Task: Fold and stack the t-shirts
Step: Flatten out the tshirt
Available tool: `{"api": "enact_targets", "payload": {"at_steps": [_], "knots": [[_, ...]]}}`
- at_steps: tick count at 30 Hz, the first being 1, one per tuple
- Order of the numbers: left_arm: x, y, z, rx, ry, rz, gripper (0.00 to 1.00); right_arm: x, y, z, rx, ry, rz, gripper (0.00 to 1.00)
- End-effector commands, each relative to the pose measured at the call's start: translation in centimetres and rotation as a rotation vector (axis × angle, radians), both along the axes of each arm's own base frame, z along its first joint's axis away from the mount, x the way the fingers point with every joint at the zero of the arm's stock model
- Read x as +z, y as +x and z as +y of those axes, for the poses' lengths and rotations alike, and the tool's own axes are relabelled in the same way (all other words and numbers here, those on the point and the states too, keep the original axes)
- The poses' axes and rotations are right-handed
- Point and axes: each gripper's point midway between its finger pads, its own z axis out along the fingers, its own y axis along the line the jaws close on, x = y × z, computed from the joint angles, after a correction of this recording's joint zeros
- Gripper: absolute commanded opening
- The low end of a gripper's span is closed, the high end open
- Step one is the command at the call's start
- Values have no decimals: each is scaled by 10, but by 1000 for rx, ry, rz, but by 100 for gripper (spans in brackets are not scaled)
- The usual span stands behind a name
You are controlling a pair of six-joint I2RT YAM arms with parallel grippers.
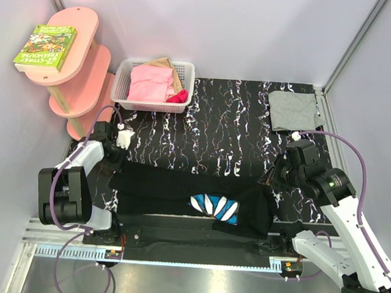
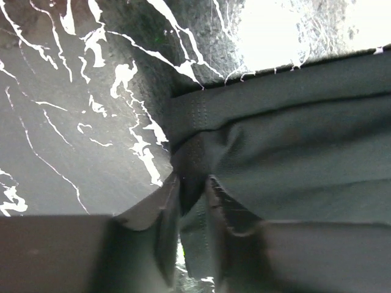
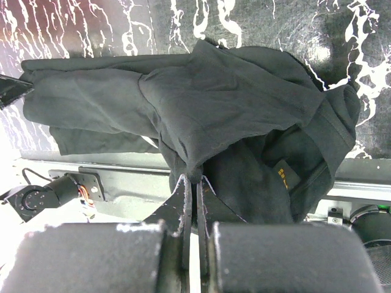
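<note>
Left gripper (image 2: 192, 189): nearly closed, pinching black t-shirt (image 1: 179, 192) hem.
Right gripper (image 3: 197, 180): clamping opposite end tight, likely stretching it for folding.
Position: lying along near edge of table (image 1: 237, 122).

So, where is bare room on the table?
The widest bare patch of table lies in the middle, bordered by the basket, the grey t-shirt and the black t-shirt. A narrower strip runs between basket and grey t-shirt. The near edge is crowded: the left gripper and right gripper hold the black t-shirt stretched there.
</note>
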Motion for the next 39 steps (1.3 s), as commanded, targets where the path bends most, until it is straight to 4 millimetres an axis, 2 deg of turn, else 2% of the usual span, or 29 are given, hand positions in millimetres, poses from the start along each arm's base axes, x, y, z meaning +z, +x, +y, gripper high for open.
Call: {"api": "enact_targets", "payload": {"at_steps": [1,3,7,10,13,14,15,17,18,20,23,27,28,30,31,33,34,36,37,38,39], "knots": [[7,12,-4,-2,-23,-47,6,0,2,3,13,7,-14,0],[11,14,-6,-8,-31,-60,0,2,2,3,12,10,-19,0],[21,17,-7,-4,-37,-78,0,6,4,3,10,10,-29,0],[45,26,-5,-1,-32,-121,0,14,6,2,15,2,-44,0],[95,39,-5,-1,-28,-206,0,33,11,-1,13,-11,-88,0],[113,35,-6,-2,-26,-226,0,47,12,-1,14,-6,-120,0],[143,45,-4,-6,-16,-295,0,51,12,-5,8,-18,-125,0],[171,39,-4,-7,-9,-324,0,64,11,-7,9,-23,-148,0],[195,42,-3,-13,2,-376,0,68,11,-8,9,-23,-157,0],[215,36,-3,-21,14,-406,0,76,8,-9,11,-20,-167,0],[223,24,-3,-23,23,-422,0,82,4,-16,-5,-31,-182,0],[216,6,-4,-29,36,-409,0,100,-6,-18,-8,4,-213,0],[214,1,-4,-32,40,-406,0,113,-9,-19,-12,22,-237,0],[214,-10,-4,-34,48,-415,0,123,-16,-23,-13,31,-249,0],[218,-15,-5,-37,52,-434,0,137,-19,-24,-18,50,-283,0],[225,-24,-6,-43,57,-442,0,151,-28,-21,12,86,-292,0],[232,-28,-5,-41,64,-461,0,171,-33,-22,16,117,-342,0],[259,-32,-5,-41,74,-519,0,186,-35,-22,26,119,-357,0],[272,-33,-5,-40,81,-546,0,209,-40,-25,34,140,-424,0],[302,-38,-6,-38,88,-612,0,218,-43,-25,47,150,-446,0],[319,-39,-6,-33,93,-651,0,235,-45,-26,61,161,-497,0]]}}
